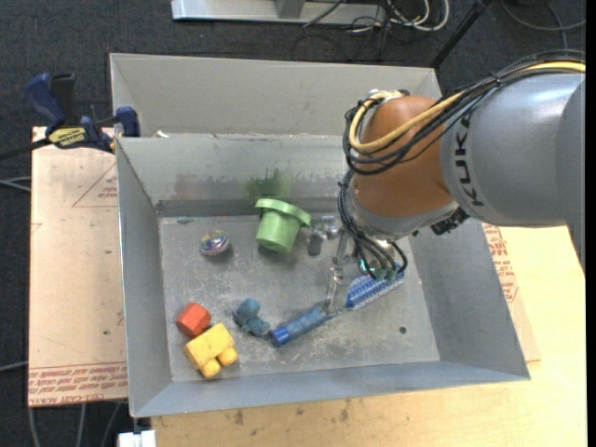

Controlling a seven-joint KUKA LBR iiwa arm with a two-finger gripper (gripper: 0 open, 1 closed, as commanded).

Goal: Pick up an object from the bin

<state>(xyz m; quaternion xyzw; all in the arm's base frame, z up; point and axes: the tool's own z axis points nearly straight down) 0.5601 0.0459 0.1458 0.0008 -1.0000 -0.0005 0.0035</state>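
I have the tool [335, 289] low in the right-centre of the bin [140, 250], over the middle of a long brush [300, 325] that lies slantwise, head to the right. A small lump [249, 315] sits just left of its handle end. Further left is a cube [194, 319], with a knobbed brick [211, 350] just in front. Behind them, a flanged cup [277, 226] lies tipped near the back wall, with a small round piece [215, 244] to its left.

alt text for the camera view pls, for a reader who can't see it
The arm's claw hangs low over a blue brush lying on the floor of a grey bin. Left of it in the view lie a green cup-shaped toy, a red block and a yellow block.
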